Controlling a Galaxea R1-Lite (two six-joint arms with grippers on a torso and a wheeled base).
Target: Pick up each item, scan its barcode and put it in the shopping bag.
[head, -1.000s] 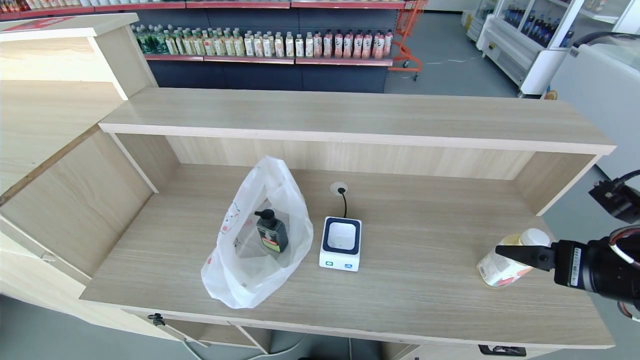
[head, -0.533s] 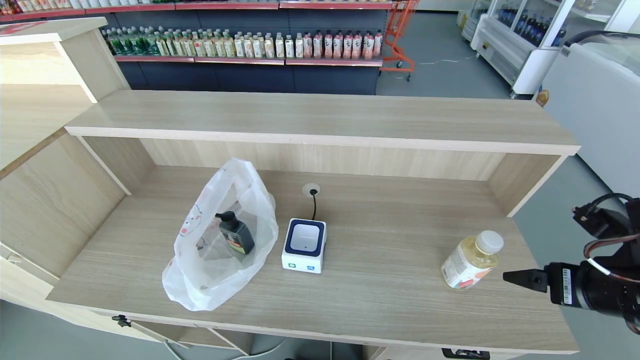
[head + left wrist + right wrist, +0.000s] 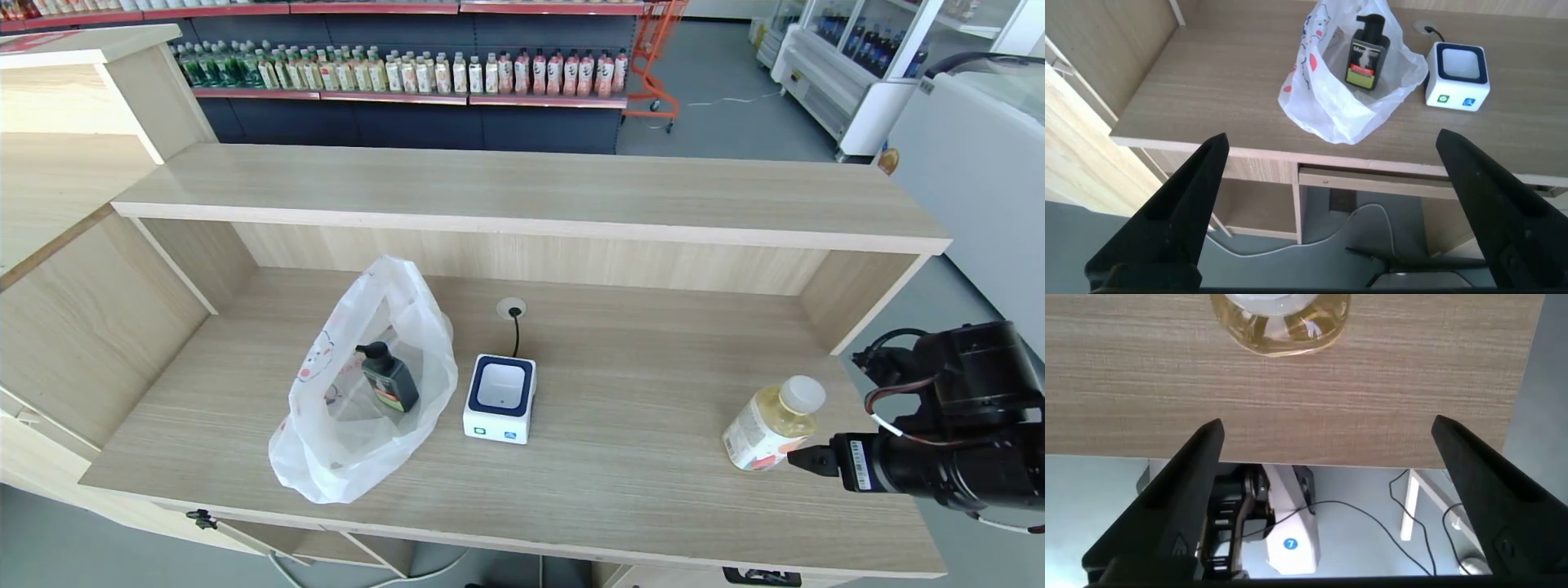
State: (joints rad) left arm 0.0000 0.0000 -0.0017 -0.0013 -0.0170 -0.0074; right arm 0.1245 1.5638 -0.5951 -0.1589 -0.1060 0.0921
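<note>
At the right end of the surface a pale drink bottle with a white cap stands near the front edge, well apart from everything else. It looks like the item not yet dealt with. The right tool sits just beside it on the near side, its fingers spread wide with nothing between them. The bottle is ahead of the opening and not yet inside it. The wide spread probably leaves room for the round body, so this reads as lining up for the grasp.

The scanner sits mid-surface with its window facing up and its cable running to a hole behind it, so a barcode would have to be turned down over the window. Just to its left the white plastic bag stands with its mouth open. A dark pump bottle is already inside, so one item seems finished. The left tool, fingers apart and empty, hangs off the front edge on the bag's side, likely kept out of the right arm's way
</note>
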